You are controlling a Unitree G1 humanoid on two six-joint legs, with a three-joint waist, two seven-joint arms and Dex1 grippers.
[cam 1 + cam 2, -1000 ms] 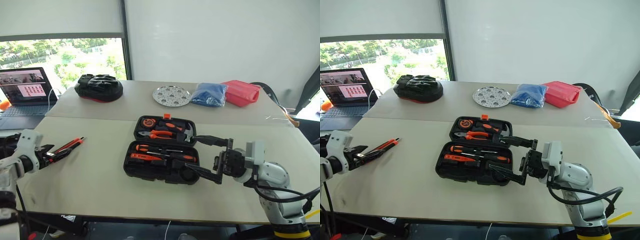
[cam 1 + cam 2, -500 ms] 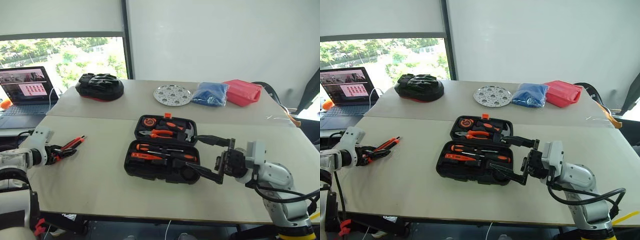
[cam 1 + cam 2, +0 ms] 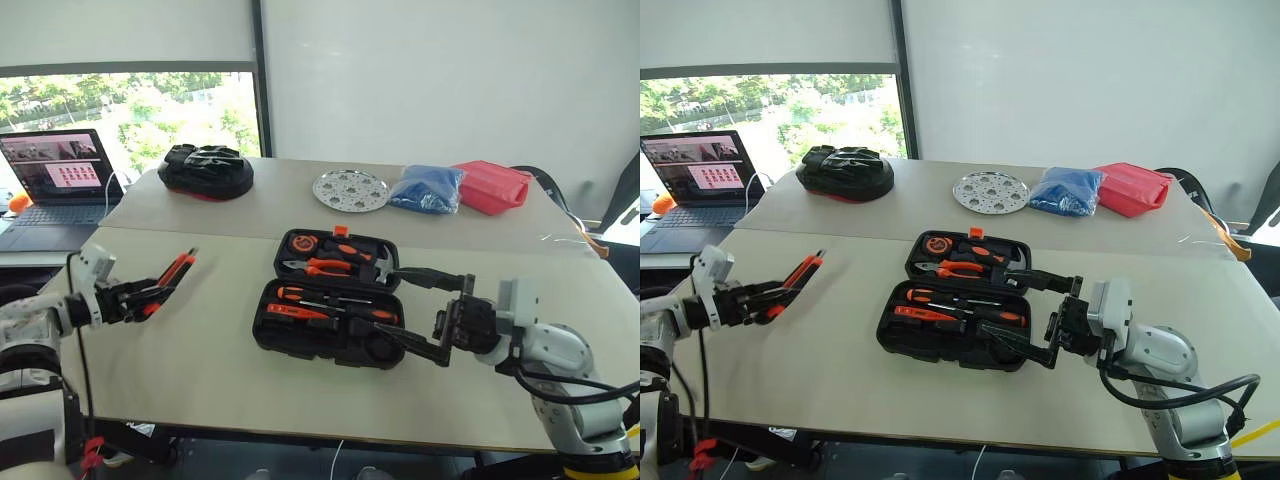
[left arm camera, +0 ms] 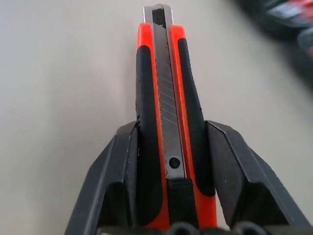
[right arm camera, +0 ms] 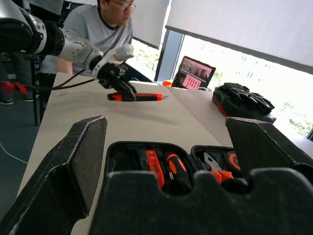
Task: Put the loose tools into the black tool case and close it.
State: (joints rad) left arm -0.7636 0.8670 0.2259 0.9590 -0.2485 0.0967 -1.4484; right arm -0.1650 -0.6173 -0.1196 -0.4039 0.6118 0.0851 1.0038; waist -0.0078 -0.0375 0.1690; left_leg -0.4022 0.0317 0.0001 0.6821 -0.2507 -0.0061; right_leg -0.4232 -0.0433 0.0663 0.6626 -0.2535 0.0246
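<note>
The black tool case (image 3: 268, 336) lies open in the middle of the table, with screwdrivers (image 3: 330, 296), pliers, a hammer and a tape measure in its recesses. My left gripper (image 3: 140, 296) is at the table's left, shut on the orange-and-black utility knife (image 3: 176, 271) and holding it just above the surface, tip toward the case. In the left wrist view both fingers (image 4: 122, 152) press the sides of the knife (image 4: 164, 98). My right gripper (image 3: 418, 314) stands open at the case's right end, one finger by each half, with nothing held.
On the far table stand a laptop (image 3: 55, 170), a black lumpy bag (image 3: 207, 172), a round perforated plate (image 3: 350, 189), a blue bag (image 3: 425, 188) and a red container (image 3: 490, 185). A person (image 5: 105, 29) sits beyond the table's left end.
My left gripper has closed on the utility knife, lifted it off the table and swung it right, toward the case. The right arm has kept still.
</note>
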